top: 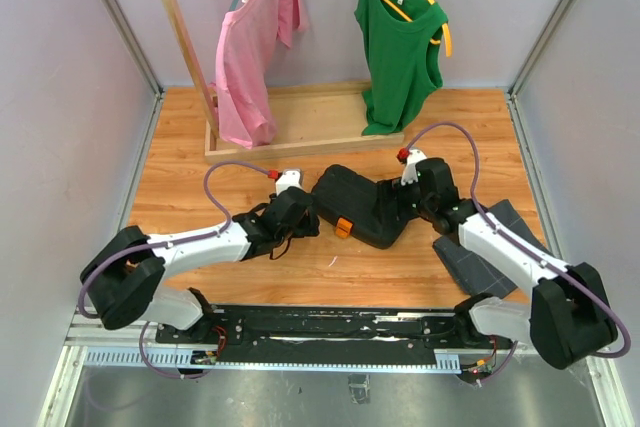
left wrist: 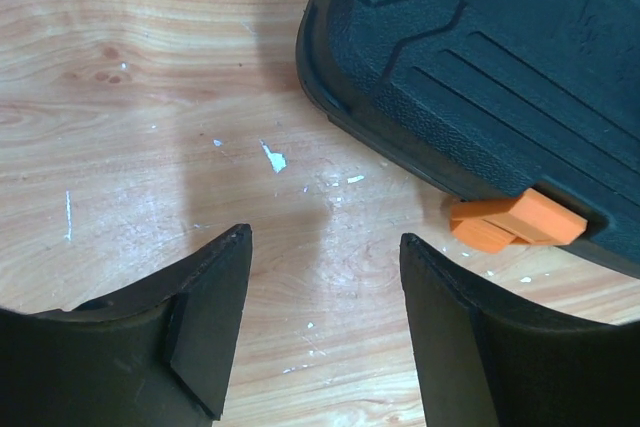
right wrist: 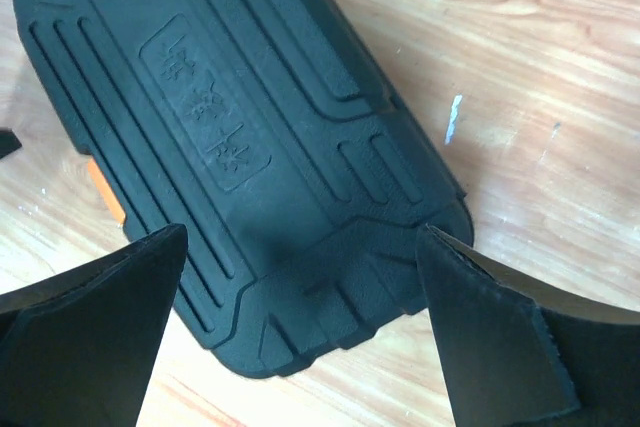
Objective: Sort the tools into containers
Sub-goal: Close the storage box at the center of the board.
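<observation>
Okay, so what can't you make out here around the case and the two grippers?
- Inside the tool case: the shut lid hides it in every view.
- Orange latch: left wrist view, fastened or not is unclear; the case is cut off by the frame edges.
- Right gripper: top view, its wrist hides the fingers; contact with the case is unclear.
- Grey tray: top view, the right arm covers part.

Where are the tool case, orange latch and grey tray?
tool case [right wrist: 250, 147], right wrist view, ribbed lid.
orange latch [left wrist: 520, 222], left wrist view, protruding tab.
grey tray [top: 468, 267], top external view, near corner.
</observation>
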### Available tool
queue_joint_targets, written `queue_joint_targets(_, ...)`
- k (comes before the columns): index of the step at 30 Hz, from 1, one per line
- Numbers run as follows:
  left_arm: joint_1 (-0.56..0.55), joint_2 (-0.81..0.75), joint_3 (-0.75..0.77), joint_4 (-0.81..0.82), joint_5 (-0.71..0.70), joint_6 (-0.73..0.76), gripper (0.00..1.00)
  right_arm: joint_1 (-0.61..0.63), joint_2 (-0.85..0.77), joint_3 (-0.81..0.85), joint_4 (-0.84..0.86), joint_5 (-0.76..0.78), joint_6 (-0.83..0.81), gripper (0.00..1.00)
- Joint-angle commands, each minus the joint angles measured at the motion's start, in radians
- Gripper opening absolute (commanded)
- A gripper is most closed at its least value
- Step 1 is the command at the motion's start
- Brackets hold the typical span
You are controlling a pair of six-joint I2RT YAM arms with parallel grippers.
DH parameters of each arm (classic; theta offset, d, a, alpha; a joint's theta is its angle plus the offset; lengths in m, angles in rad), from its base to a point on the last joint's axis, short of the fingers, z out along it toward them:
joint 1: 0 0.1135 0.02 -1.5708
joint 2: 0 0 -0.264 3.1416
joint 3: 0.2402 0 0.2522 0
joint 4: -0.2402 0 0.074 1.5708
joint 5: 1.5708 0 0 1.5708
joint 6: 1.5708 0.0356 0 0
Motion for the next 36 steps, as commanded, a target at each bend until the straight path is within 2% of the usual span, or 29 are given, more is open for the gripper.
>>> queue_joint_targets(1,0.021,0.052,0.006,0.047,0.048,0.0,0.65,-0.065,0.056,0.051,-0.05,-0.068,0.043,0.99)
queue_joint_targets(12,0.084,0.137,0.003,0.086,0.116,-0.057,0.65,-0.098,0.114,0.023,-0.011,-0.06,0.024,0.99)
queue_joint_targets(18,0.117,0.199,0.026,0.125,0.159,-0.046,0.65,-0.096,0.13,0.004,0.015,-0.206,0.046,0.99)
queue_joint_targets(22,0.138,0.236,0.056,0.131,0.173,-0.034,0.65,-0.091,0.142,-0.027,0.031,-0.246,0.072,0.99)
queue_joint_targets(29,0.181,0.27,0.108,0.115,0.172,0.005,0.66,-0.039,0.109,-0.067,0.037,-0.275,0.106,0.99)
queue_joint_targets(36,0.224,0.29,0.154,0.094,0.161,0.048,0.66,0.083,0.095,-0.053,0.014,-0.251,0.141,0.99)
